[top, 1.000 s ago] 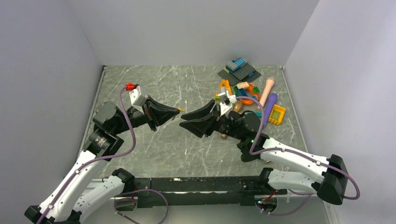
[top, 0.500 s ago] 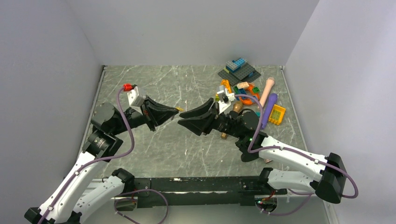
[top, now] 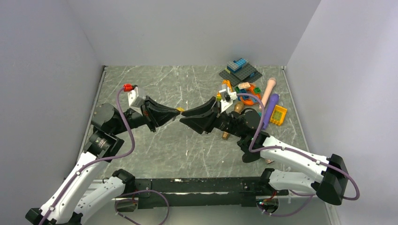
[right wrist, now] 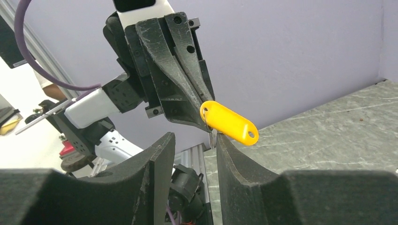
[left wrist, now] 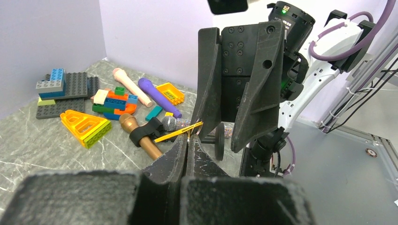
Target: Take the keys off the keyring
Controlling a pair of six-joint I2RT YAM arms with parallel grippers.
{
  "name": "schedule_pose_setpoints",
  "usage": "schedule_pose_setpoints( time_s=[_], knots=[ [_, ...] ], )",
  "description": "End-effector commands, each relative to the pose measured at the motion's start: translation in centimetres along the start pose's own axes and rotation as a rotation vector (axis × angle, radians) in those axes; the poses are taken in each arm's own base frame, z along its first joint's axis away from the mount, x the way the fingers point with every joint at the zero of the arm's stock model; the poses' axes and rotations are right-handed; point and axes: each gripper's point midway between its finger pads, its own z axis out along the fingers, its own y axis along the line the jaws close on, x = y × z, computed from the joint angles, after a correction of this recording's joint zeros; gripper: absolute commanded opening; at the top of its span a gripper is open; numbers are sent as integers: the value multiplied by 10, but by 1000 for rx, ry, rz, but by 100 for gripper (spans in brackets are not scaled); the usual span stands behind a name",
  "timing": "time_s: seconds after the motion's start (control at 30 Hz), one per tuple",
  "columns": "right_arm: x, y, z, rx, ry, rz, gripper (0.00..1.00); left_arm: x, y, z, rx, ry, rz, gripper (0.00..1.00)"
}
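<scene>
My left gripper is held above the table, shut on the keyring, a thin grey loop at its tips. A yellow plastic tag sticks out from that pinch, seen edge-on in the left wrist view. A thin grey metal sliver hangs under the tag; I cannot tell whether it is one of the keys. My right gripper faces the left one tip to tip, open. Its right fingertip stands beside the sliver, just under the tag.
A toy pile lies at the back right: a gold microphone, purple and pink microphones, an orange triangle block, loose bricks and a grey baseplate. Grey walls enclose the marble table.
The right gripper has barely moved, keeping its tips by the left gripper's tips and the tag. The left gripper has crept a little toward it.
</scene>
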Motion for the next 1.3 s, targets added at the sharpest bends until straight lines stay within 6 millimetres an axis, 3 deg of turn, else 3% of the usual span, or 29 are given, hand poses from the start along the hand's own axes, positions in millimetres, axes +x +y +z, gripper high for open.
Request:
schedule_pose_setpoints(
  time_s=[0.0,0.3,0.63,0.8,1.07,1.27],
  knots=[
    [-28,13,7,-42,-60,-33,41,-7,-6,1,36,-22,13,0],
    [-34,13,12,-47,-57,-47,38,-7,-6,1,37,-20,15,0],
    [-29,12,19,-70,-37,-36,20,-6,-7,1,47,-14,14,0],
    [-30,13,19,-71,-40,-35,0,-4,-6,1,44,-8,13,0],
    [-33,13,15,-51,-33,-60,0,0,-5,4,63,18,2,0],
    [-25,8,13,-6,89,-116,0,13,-2,14,111,90,-35,0]
  ],
)
